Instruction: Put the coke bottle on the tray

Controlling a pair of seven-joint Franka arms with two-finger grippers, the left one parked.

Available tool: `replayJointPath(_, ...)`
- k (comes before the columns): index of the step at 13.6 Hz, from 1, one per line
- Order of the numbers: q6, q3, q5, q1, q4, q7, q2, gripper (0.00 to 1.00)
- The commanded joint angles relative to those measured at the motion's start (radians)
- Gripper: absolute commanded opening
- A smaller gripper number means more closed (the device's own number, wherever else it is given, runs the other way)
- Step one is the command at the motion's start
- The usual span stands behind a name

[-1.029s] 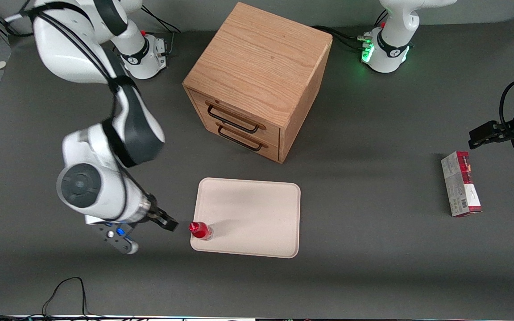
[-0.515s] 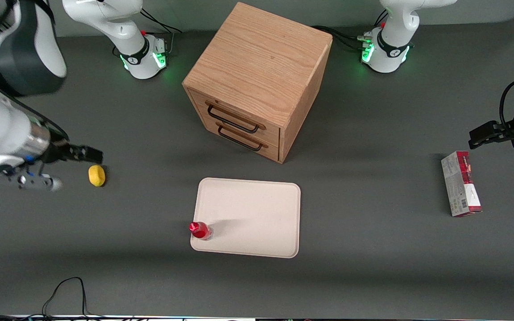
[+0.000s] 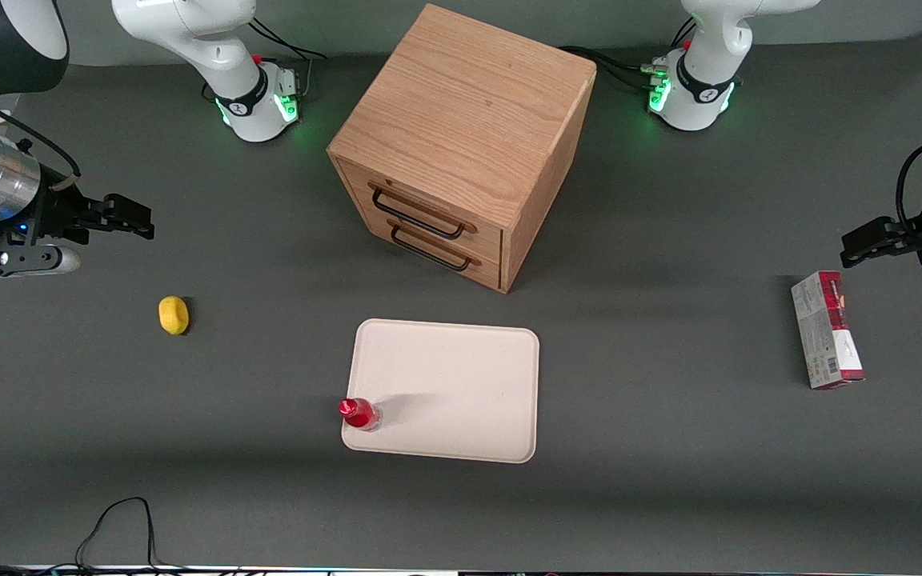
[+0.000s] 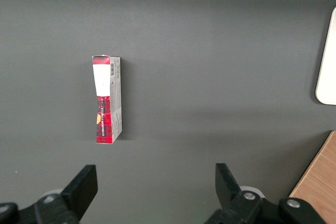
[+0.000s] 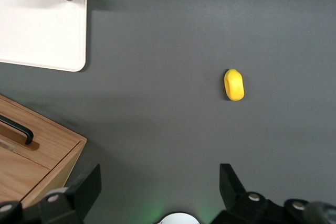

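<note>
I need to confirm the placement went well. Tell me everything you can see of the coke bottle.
The coke bottle is tiny, red with a red cap, white lettering on its side and a clear base. It stands upright on the tray, in the corner nearest the front camera toward the working arm's end, close to the rim. Nothing else touches it. The gripper is open and far off, above the table near a yellow lump.

Coke bottle point(image 3: 360, 413): tiny, red, red-capped, upright on tray corner nearest front camera, toward working arm's end.
Tray point(image 3: 461, 384): cream-white, rounded rectangle, flat on table, in front of the drawers.
Tool point(image 3: 129, 218): well apart from both, open-fingered.
</note>
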Motion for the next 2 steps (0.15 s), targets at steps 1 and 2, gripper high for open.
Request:
replayJointPath(1, -0.013, -0.004, 0.019, 0.007, 0.033, -0.027, 0.002, 1.00)
replayJointPath(2, -0.019, -0.003, 0.019, 0.007, 0.036, -0.027, 0.003, 1.00)
